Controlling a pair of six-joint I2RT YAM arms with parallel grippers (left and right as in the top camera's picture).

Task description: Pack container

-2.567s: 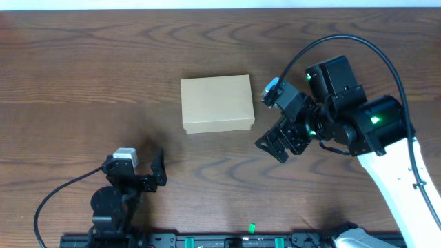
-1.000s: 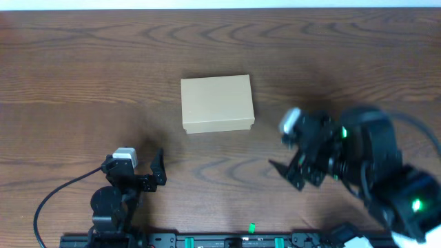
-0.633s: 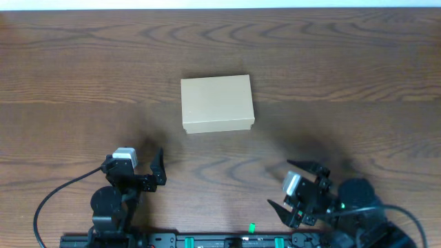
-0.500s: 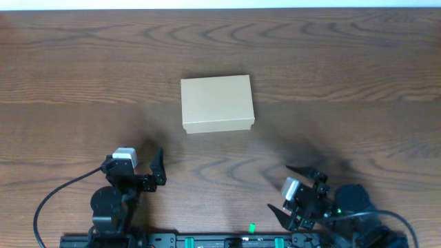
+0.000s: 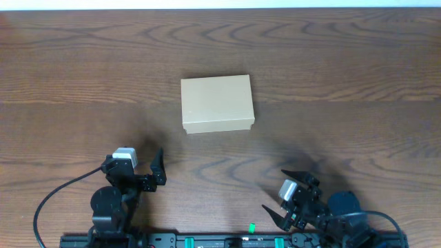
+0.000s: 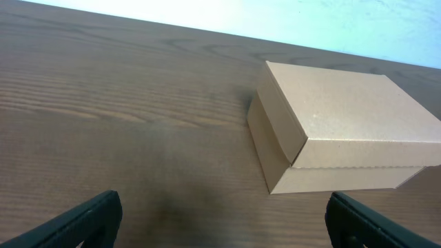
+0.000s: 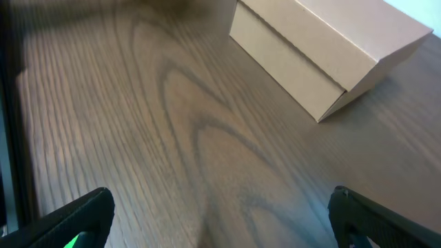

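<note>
While the overhead view gives the box (image 5: 217,103) only as a flat tan rectangle on the table (image 5: 358,62), the left wrist view shows its lid shut down over the side wall, and the right wrist view shows one near corner from low down. Both grippers sit well apart from the box, on its robot side. The left gripper (image 6: 227,229) is off the box's left and the right gripper (image 7: 227,222) off its right, each spread wide and empty. The right gripper has pulled back from just beside the box's right side, while the box and left gripper are unmoved. The overhead view cuts off most of the right arm. The lid hides the box's inside, and the right wrist view crops its far end.
</note>
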